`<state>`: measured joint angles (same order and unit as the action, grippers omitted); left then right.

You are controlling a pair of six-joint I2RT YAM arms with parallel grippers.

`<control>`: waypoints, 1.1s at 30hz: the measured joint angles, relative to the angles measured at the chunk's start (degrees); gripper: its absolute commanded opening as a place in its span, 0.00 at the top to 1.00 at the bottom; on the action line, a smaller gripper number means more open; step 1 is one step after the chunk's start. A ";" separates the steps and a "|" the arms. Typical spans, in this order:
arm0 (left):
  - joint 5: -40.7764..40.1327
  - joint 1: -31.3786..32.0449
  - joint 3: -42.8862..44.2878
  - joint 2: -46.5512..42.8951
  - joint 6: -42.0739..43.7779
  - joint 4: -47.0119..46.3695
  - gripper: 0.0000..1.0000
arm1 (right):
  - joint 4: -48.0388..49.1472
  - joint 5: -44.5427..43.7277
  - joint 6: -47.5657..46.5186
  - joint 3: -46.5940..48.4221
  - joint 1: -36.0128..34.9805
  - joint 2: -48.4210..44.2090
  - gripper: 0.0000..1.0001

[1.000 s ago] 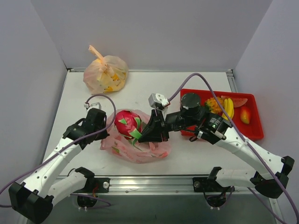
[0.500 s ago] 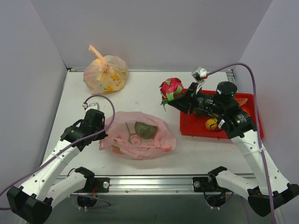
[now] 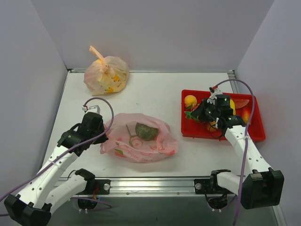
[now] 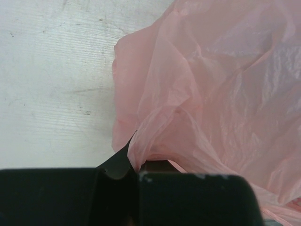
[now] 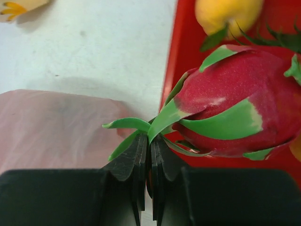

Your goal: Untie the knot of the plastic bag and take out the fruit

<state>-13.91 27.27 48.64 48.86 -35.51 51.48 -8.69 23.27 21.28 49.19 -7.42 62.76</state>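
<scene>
The pink plastic bag (image 3: 138, 141) lies flat and open on the table, no knot showing, with the round green melon (image 3: 146, 131) inside. My left gripper (image 3: 102, 136) is shut on the bag's left edge; in the left wrist view the pink film (image 4: 211, 84) is pinched between the fingertips (image 4: 136, 165). My right gripper (image 3: 195, 113) is over the left part of the red tray (image 3: 188, 130). It is shut on a green leaf of the pink-red dragon fruit (image 5: 230, 108), which hangs over the tray (image 5: 176, 61).
A paler orange tied bag (image 3: 106, 74) sits at the back left. The tray holds a yellow-orange fruit (image 3: 190, 100), a banana and a watermelon slice (image 3: 241, 102). Grey walls enclose the table on three sides.
My right arm lifted the dragon fruit out of the pink bag, carried it right and lowered it over the red tray. The left gripper kept hold of the bag.
</scene>
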 measured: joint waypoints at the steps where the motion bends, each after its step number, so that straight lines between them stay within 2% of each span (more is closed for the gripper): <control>1: 0.42 0.00 0.00 -0.20 -0.02 0.00 1.00 | -0.11 -0.35 1.01 -1.18 0.76 0.94 0.90; 2: 0.74 0.00 0.00 -0.44 -0.02 0.00 1.00 | -0.20 -0.57 1.90 -2.32 1.42 1.75 0.81; 3: 1.03 0.00 0.00 -0.70 -0.02 0.02 1.00 | -0.24 -1.07 2.84 -3.30 1.95 2.40 0.60; 5: 1.73 0.00 0.00 -1.14 -0.02 0.02 1.00 | -0.31 -2.32 4.13 -4.57 2.54 2.99 0.41; 6: 2.16 0.00 0.00 -1.36 -0.02 0.02 1.00 | -0.70 -3.13 4.48 -4.74 2.58 3.02 0.25; 9: 3.13 0.00 -0.02 -1.88 -0.02 0.02 1.00 | -1.64 -6.14 4.66 -4.74 2.45 2.34 0.11; 12: 3.91 0.00 -0.11 -2.14 -0.07 0.04 1.00 | -4.15 -9.20 4.15 -4.24 0.83 -0.28 0.06; 14: 4.17 0.00 -0.26 -2.14 -0.24 0.02 1.00 | -6.47 -11.80 3.04 -2.38 -2.67 -2.78 0.04; 19: 4.98 0.00 -0.42 -2.14 -0.68 0.13 1.00 | -9.55 -16.17 -1.36 5.42 -16.26 -7.65 0.03; 23: 5.31 0.00 -0.42 -2.12 -0.98 0.13 1.00 | -10.16 -20.85 -6.36 10.86 -30.23 -8.96 0.04; 29: 5.70 0.00 -0.44 -2.03 -1.55 0.13 1.00 | -10.67 -27.69 -13.44 17.31 -51.69 -2.62 0.06; 33: 6.69 0.00 -1.03 -1.92 -1.99 0.13 1.00 | -9.81 -30.21 -13.84 19.82 -60.19 7.54 0.06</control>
<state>-7.22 27.27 47.62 46.94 -37.50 51.62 -18.50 -6.94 7.44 69.01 -67.61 70.30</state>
